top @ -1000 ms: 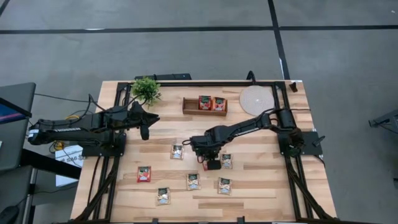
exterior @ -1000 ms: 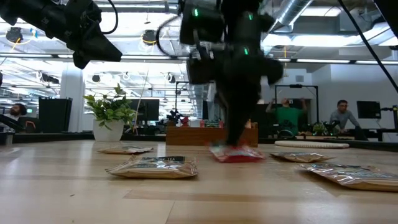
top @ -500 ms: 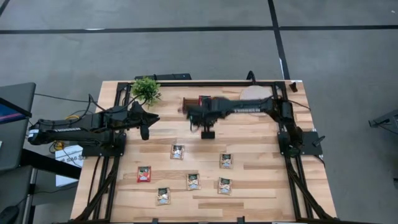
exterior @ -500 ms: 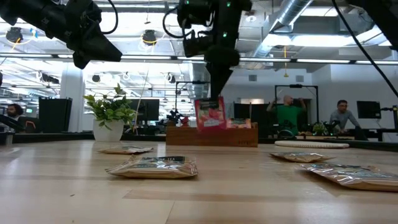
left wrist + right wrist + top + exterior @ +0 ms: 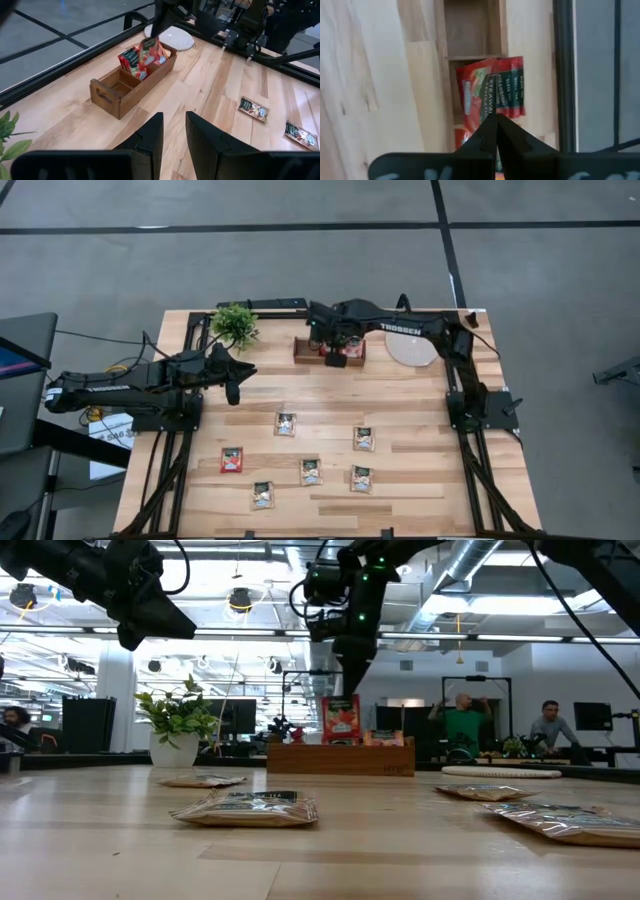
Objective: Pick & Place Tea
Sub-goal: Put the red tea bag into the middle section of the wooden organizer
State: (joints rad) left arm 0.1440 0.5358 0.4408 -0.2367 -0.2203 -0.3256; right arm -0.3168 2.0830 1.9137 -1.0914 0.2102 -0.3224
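Seen from above, the right gripper point(image 5: 334, 352) reaches over the wooden tray point(image 5: 303, 358) at the far middle of the table, with a red sachet point(image 5: 337, 360) showing just under it. The left gripper point(image 5: 232, 391) hangs over the left part of the table, near the small plant point(image 5: 234, 324). Five pale sachets point(image 5: 286, 423) and a loose red sachet point(image 5: 232, 460) lie flat on the near half of the table point(image 5: 420, 470), well apart from the tray. A pale round disc point(image 5: 418, 348) sits to the right of the tray.

Low view: the right gripper point(image 5: 351, 670) comes down from above with its fingers pressed together on the top edge of the red sachet point(image 5: 342, 720), which hangs upright above the tray point(image 5: 340, 757). A pale sachet point(image 5: 247, 808) lies near the camera. People stand in the room behind.

Left wrist view: the left arm's fingers point(image 5: 150, 137) stand slightly apart with nothing between them. Beyond them the tray point(image 5: 127, 88) holds red sachets leaning in its far compartments, and the held red sachet point(image 5: 149, 52) is over them.

Right wrist view: the closed fingers point(image 5: 488, 135) pinch the red sachet point(image 5: 479, 95) over a tray compartment, a second red sachet point(image 5: 512, 92) beside it.
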